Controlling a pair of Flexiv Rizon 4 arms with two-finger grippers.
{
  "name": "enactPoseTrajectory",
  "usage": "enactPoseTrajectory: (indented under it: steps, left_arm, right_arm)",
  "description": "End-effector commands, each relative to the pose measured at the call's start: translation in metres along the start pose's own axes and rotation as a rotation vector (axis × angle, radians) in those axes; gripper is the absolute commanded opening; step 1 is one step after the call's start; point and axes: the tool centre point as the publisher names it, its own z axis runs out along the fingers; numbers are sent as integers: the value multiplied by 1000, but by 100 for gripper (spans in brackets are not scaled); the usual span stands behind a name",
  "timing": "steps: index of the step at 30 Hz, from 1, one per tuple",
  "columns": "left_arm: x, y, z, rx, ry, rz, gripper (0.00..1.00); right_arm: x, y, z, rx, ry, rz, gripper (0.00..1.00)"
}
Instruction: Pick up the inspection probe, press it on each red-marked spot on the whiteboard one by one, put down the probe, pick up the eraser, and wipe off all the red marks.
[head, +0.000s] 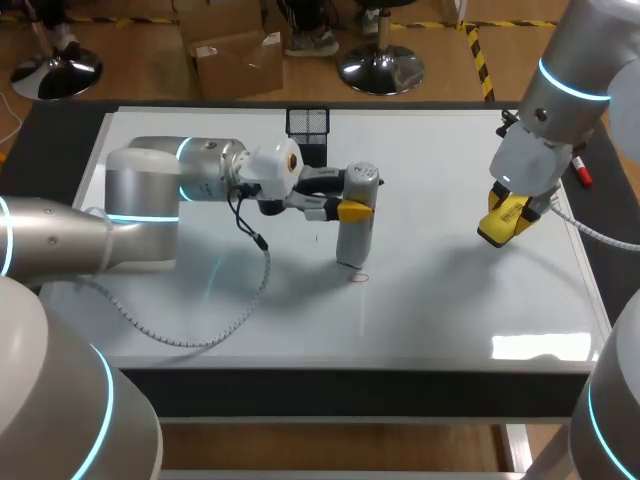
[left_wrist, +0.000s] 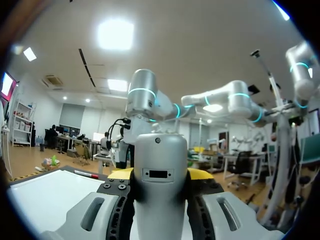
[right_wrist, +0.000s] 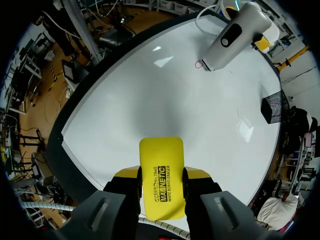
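My left gripper (head: 352, 210) is shut on the grey inspection probe (head: 357, 225), which is held upright with its lower end just above the whiteboard (head: 450, 310). A small red ring mark (head: 360, 277) lies just in front of the probe's foot. In the left wrist view the probe (left_wrist: 160, 170) fills the gap between the yellow-tipped fingers (left_wrist: 119, 174). My right gripper (head: 505, 222) hangs above the board's right part, shut on the yellow eraser (head: 503, 216). From the right wrist the eraser (right_wrist: 161, 165) sticks out ahead of the fingers, with the probe (right_wrist: 232, 37) and the red mark (right_wrist: 198, 64) far ahead.
A black mesh holder (head: 307, 122) stands at the board's far edge, behind the left gripper. A red marker (head: 580, 172) lies by the right edge near my right arm. A thin cable (head: 255, 290) from the left wrist loops over the board.
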Motion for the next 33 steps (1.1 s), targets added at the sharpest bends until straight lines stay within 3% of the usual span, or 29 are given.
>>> enactPoseTrajectory:
  steps: [1,33]
  left_arm:
    - [-2,4,-1,8,21,-8,0]
    - [15,20,3,-24,94,-10,0]
  right_arm:
    - [0,0,0,2,3,-1,0]
    - [0,0,0,2,3,-1,0]
